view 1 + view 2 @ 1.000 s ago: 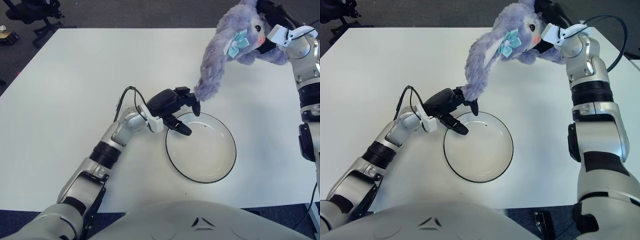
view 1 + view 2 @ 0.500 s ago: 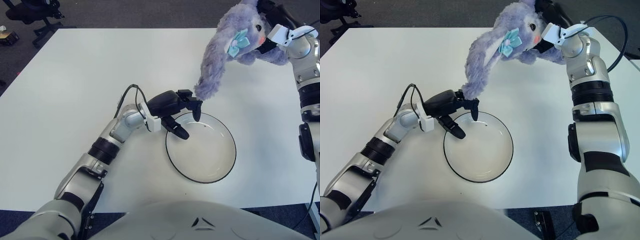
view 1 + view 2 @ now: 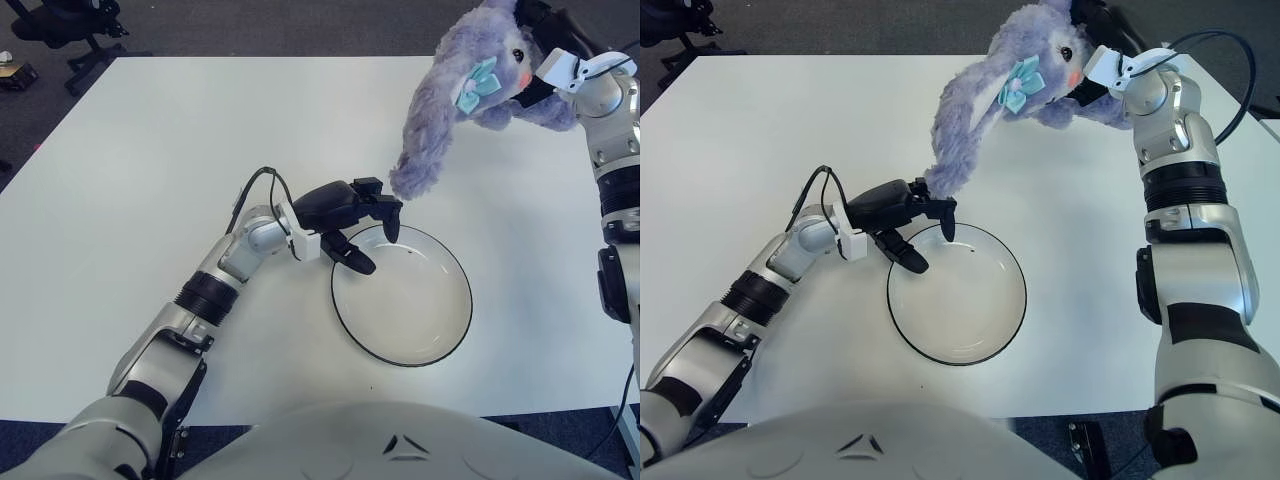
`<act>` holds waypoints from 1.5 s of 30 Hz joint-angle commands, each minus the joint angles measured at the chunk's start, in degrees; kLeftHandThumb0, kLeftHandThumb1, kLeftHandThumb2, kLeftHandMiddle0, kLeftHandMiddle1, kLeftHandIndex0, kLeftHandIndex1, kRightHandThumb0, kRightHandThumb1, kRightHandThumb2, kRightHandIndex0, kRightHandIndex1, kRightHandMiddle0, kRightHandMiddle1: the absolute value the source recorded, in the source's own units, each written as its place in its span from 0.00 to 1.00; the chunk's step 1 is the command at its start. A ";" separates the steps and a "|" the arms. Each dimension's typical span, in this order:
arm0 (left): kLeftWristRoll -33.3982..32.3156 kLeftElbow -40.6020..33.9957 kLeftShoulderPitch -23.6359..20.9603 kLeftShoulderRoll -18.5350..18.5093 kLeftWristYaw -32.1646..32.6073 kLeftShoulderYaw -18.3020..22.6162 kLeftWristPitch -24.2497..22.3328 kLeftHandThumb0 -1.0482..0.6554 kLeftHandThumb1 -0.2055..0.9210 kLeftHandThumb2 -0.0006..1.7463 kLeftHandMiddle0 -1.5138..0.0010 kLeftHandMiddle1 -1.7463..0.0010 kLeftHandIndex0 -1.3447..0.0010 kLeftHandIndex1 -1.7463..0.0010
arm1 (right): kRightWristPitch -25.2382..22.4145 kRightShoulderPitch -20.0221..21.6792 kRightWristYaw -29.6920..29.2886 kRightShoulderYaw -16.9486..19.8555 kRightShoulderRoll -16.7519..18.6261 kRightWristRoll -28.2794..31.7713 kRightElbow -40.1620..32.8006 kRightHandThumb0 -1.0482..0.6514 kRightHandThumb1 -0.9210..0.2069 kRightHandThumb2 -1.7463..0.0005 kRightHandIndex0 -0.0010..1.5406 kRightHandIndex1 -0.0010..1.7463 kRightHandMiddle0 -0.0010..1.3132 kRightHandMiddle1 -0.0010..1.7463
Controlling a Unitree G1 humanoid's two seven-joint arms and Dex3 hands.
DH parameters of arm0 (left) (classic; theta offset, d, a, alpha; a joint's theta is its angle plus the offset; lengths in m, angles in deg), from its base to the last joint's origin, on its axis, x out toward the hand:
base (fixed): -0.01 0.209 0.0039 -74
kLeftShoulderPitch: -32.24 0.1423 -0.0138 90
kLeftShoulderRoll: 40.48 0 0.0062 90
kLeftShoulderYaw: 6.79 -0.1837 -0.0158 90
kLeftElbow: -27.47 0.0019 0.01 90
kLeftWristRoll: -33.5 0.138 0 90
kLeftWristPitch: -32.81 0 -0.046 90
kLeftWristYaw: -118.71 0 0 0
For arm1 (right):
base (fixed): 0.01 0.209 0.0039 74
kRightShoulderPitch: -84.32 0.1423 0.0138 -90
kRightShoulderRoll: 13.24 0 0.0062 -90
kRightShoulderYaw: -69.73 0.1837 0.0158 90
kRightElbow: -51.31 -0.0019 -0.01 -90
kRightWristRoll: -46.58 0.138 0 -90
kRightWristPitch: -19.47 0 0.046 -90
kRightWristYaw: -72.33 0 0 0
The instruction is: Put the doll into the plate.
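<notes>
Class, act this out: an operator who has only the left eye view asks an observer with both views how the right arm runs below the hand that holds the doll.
Observer: The right eye view shows the whole right arm, from the right hand on the doll down to the bottom edge.
Operator: I see the left hand at the plate rim. Any cable by the right wrist?
Observer: Yes, a black cable makes a full arc beyond it.

Plate: on the table, near its front edge, right of centre. Left hand: at the plate's far-left rim, fingers over the rim. Doll: behind the plate, aloft in the right hand at the table's far right; one ear hangs just beside the left hand.
</notes>
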 commanded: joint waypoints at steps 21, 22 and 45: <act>7.02 2.90 -2.29 -0.93 4.97 0.74 1.95 0.32 1.00 0.55 0.70 0.44 0.52 0.38 | 0.25 1.38 0.86 1.06 -1.35 1.76 -0.03 0.87 0.43 0.34 0.33 1.00 0.42 1.00; 8.37 2.73 -2.51 -1.33 5.36 0.72 1.80 0.32 1.00 0.56 0.70 0.44 0.52 0.38 | 0.24 1.45 0.89 1.02 -1.35 1.73 0.01 0.87 0.43 0.34 0.33 1.00 0.42 1.00; 20.63 5.36 -6.47 -5.17 12.62 0.07 3.24 0.28 1.00 0.63 0.71 0.32 0.60 0.21 | 0.06 2.07 1.17 0.93 -1.11 1.80 0.50 0.87 0.44 0.33 0.34 1.00 0.42 1.00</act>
